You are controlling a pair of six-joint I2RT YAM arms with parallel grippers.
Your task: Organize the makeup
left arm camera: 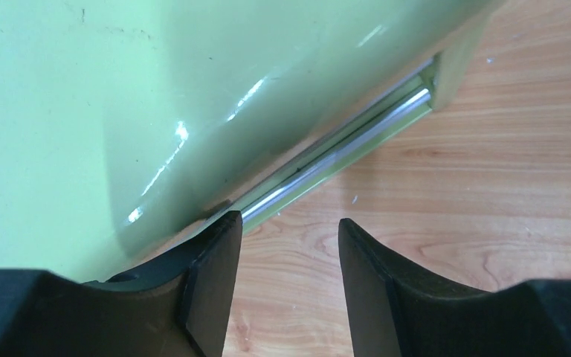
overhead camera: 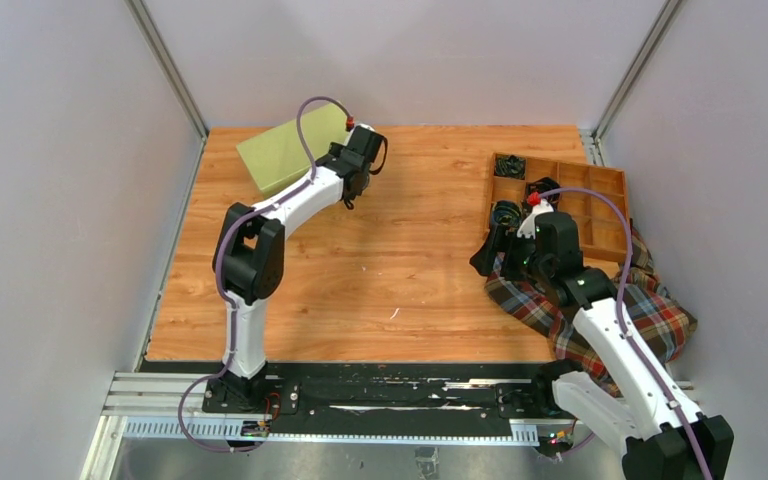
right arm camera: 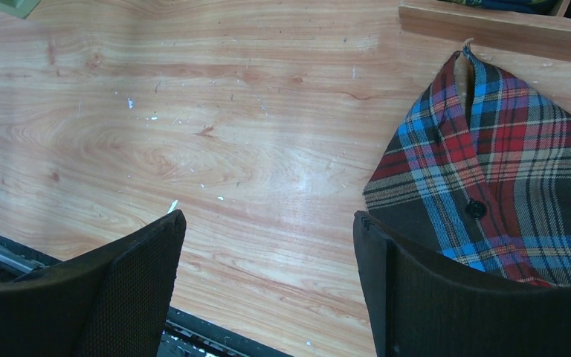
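Only the left wrist view shows the case's (left arm camera: pixel 119 89) metal edge just beside the parted left gripper (left arm camera: pixel 286 223) — well right of the case, the right gripper (right arm camera: pixel 268 219) gapes over open surface (right arm camera: pixel 230 134) by the cloth (right arm camera: pixel 505 163); makeup indiscernible.

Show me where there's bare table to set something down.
The widest bare stretch is the middle of the table, between the green case at the far left and the plaid cloth at the right. The near edge is bare too. Crowded on the right: wooden tray, cloth and right gripper sit together.
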